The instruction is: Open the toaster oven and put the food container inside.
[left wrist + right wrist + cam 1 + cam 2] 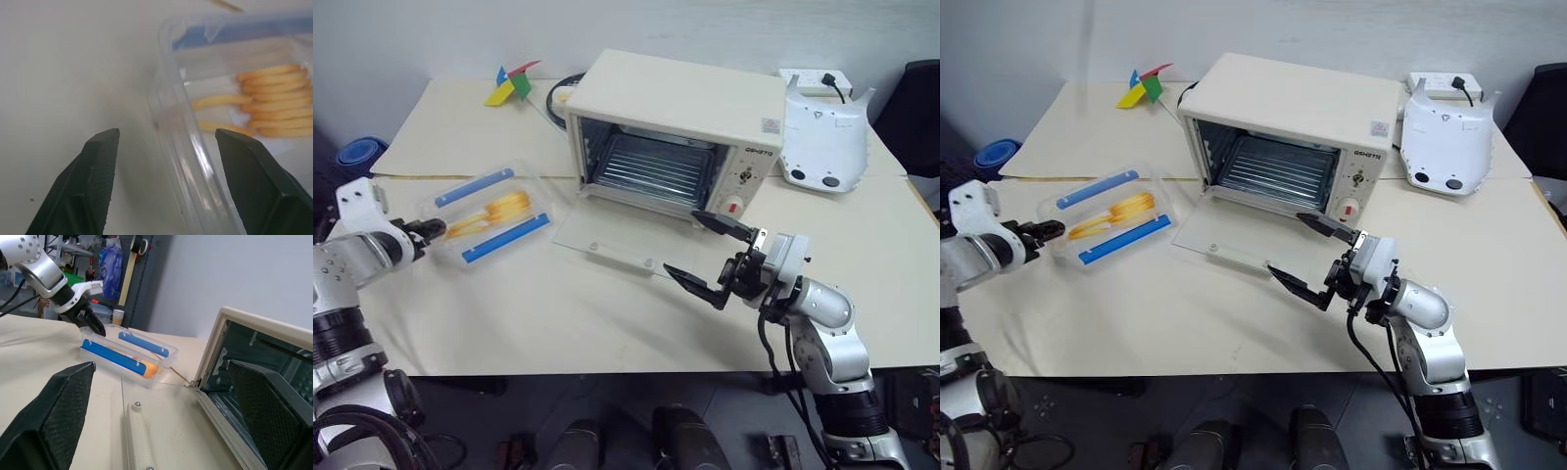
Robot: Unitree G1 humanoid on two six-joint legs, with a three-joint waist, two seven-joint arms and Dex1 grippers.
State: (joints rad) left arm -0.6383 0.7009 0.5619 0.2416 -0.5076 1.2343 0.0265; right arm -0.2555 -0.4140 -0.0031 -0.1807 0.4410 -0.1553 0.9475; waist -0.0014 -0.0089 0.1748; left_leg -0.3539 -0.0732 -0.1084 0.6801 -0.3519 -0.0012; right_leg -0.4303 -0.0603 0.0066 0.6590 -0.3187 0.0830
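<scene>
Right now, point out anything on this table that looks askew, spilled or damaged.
Nothing is spilled or broken. The food container lies askew, diagonal to the table edge, left of the toaster oven, lid on, food inside. The oven's glass door lies flat open on the table, as the task needs.

Glossy clear plastic food container (491, 217), matt table (558, 313)
</scene>
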